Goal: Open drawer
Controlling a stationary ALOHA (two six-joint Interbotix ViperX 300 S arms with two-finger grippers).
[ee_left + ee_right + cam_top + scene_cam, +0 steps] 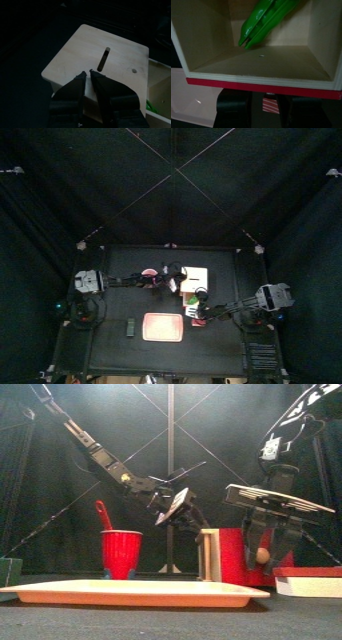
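The drawer sits about mid-counter, just behind the pink tray, a small pale box with a light top. From the front its pale side panel stands upright beside a red front face, with the tray lying flat and near in front of it. The left gripper reaches in from the left side and hangs over the box's pale top, which has a dark slot cut in it; its jaws are drawn nearly together, only a slim gap between the tips, and nothing is caught in them. From the front that same gripper shows above and a little behind the box, tilted downward. The right gripper is at the red-edged front of the box, looking straight into an open pale compartment. Something bright green and leaf-like lies at the back of that compartment. The right jaws stand partway apart, wider than the small red-and-white piece showing between them, so they are not pinching it. From the front, the right gripper hangs down against the red face. A red cup stands to the left of the box with a red handle-like thing poking out of it, apart from both arms.
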